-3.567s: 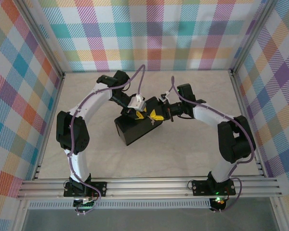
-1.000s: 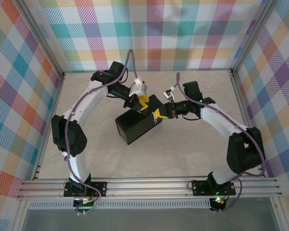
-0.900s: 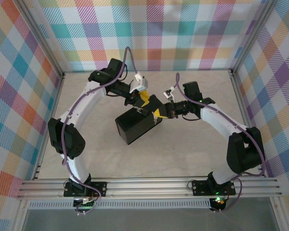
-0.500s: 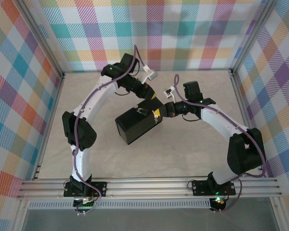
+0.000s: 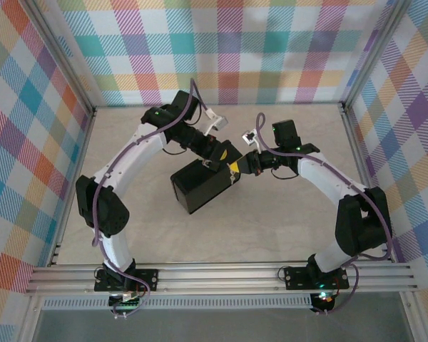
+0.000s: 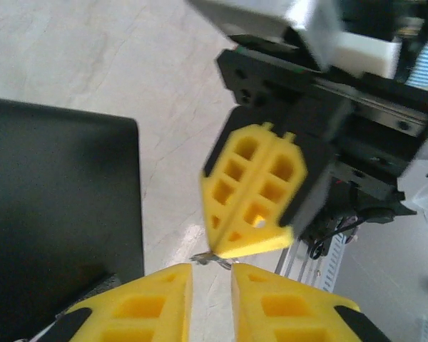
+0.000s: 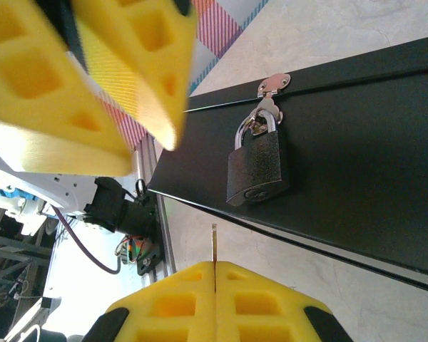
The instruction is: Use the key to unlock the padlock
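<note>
- Two grippers now meet at the far right corner of the black box (image 5: 200,187). My left arm was already near that corner half a second ago.
- My left gripper (image 6: 212,271) stands with its jaws narrowly parted and grips nothing that I can see. A second ago it sat over the box's far edge; now it faces the tip of my right gripper.
- My right gripper (image 7: 214,265) is clenched on the key (image 7: 214,244) and has barely shifted. The thin blade sticks out from between the pads.
- In the left wrist view the blade's end lies just at the mouth of the left jaws, not yet between them.
- The padlock (image 7: 255,167) lies at the hasp (image 7: 273,84) on the box's upward face. Its shackle is closed and its lower end is turned toward the key, apart from it.
- Judgement: the left arm's position looks like a regrip or steadying of the key. Nothing is unlocked yet.
</note>
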Controlling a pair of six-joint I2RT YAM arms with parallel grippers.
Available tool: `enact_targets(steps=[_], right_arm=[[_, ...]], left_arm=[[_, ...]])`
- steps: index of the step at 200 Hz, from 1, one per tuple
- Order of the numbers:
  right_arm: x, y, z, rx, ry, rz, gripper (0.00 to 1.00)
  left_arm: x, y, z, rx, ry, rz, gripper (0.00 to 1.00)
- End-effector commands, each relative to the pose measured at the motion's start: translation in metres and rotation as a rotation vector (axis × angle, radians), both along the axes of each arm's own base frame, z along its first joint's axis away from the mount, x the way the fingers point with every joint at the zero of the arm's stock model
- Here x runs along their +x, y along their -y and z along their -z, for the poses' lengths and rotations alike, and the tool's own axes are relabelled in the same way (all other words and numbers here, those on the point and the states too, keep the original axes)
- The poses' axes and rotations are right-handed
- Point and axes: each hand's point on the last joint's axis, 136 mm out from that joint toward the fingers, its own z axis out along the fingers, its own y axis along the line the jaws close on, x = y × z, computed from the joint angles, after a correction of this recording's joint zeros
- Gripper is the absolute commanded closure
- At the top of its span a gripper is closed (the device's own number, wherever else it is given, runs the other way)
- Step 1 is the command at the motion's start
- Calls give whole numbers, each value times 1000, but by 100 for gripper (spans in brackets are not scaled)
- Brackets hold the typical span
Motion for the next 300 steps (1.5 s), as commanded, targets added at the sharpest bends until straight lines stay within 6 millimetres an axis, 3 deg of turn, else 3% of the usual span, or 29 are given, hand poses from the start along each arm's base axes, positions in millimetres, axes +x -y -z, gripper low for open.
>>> enact_targets(steps=[1, 43, 134, 205, 251, 300], right_arm=[[0, -1, -12, 41, 49, -43, 100], [-3, -2, -19, 70, 62, -62, 100], [-10, -3, -27, 104, 69, -93, 100], [-6, -5, -32, 124, 74, -97, 100], [-6, -6, -35, 144, 70, -106, 100], [-5, -6, -36, 147, 68, -111, 100]], left_arm=[[-21, 9, -11, -29, 17, 72, 75], [-21, 7, 6, 30, 12, 82, 71], [-11, 2, 23, 105, 20, 49, 70], [-23, 6, 21, 62, -3, 100, 70], [-27, 9, 21, 40, -19, 128, 79], [-30, 11, 20, 27, -22, 146, 98]])
